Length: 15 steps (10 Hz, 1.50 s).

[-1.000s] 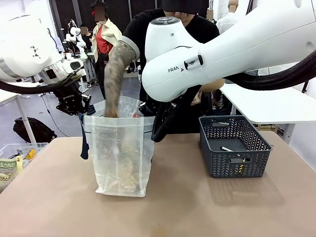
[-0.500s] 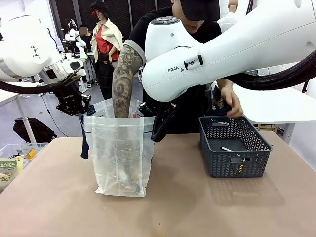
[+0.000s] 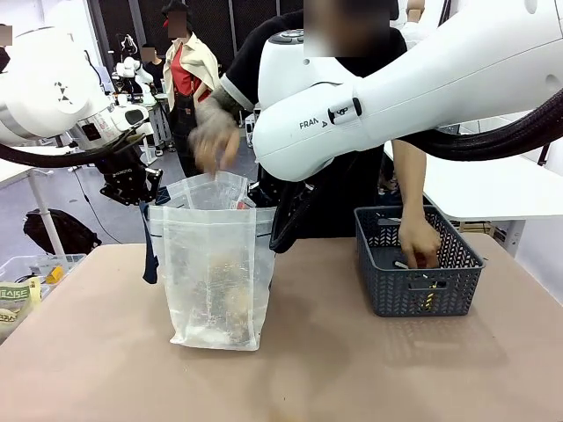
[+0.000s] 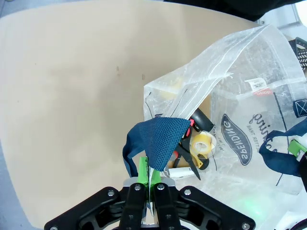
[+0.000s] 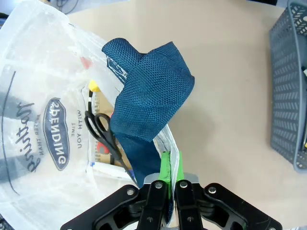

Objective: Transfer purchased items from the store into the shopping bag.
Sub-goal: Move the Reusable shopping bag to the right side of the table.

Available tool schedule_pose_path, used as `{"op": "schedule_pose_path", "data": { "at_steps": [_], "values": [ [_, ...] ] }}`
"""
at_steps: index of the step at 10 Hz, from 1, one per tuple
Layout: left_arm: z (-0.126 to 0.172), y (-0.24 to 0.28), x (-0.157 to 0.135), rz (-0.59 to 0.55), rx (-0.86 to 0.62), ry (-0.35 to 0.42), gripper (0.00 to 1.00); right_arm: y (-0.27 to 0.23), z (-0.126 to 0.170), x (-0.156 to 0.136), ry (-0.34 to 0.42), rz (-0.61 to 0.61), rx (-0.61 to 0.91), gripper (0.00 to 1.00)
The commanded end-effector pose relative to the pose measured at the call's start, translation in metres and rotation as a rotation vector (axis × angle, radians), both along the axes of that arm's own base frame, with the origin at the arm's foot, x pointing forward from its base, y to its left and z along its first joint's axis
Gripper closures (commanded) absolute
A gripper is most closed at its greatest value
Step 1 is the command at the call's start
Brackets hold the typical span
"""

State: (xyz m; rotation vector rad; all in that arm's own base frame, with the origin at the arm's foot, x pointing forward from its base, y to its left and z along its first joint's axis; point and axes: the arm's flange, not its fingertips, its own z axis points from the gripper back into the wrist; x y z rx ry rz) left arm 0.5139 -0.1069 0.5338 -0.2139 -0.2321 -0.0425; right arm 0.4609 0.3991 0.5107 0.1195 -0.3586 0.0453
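L claw (image 4: 149,178) is pinched tight, green pads (image 4: 143,168) clamped on the rim of the translucent white plastic shopping bag (image 3: 215,264) w/ dark blue mesh handles. One handle (image 4: 158,141) folds up just past its fingertips. R claw (image 5: 169,178) is likewise closed on the opposite rim, w/ plastic + blue strap (image 5: 144,98) sandwiched betw. its pads. The bag hangs betw. the two claws, mouth held open, base resting on the tan bench (image 3: 369,369). Inside, beyond R claw's tips, lie black-handled scissors (image 5: 103,132); beyond L claw's tips sits a roll of clear yellowish tape (image 4: 201,143). Other goods in there are too murky to name. The dark grey slotted plastic basket (image 3: 422,294) stands on the bench on the side of R claw away from L claw, apart from the bag. Person's one hand (image 3: 420,246) is down in the basket. The other hand (image 3: 214,145), blurred, is above the bag mouth, betw. the claws.
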Motion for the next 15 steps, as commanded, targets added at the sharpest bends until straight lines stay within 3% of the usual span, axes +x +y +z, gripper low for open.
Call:
{"op": "schedule_pose_path", "data": {
  "at_steps": [1,15],
  "values": [
    [0.0020,0.0024,0.0006,0.006,-0.001,-0.004,1.00,-0.0007,0.0011,0.0004,-0.005,-0.002,0.005,1.00],
    [0.0020,0.0024,0.0006,0.006,-0.001,-0.004,1.00,-0.0007,0.0011,0.0004,-0.005,-0.002,0.005,1.00]
  ]
}}
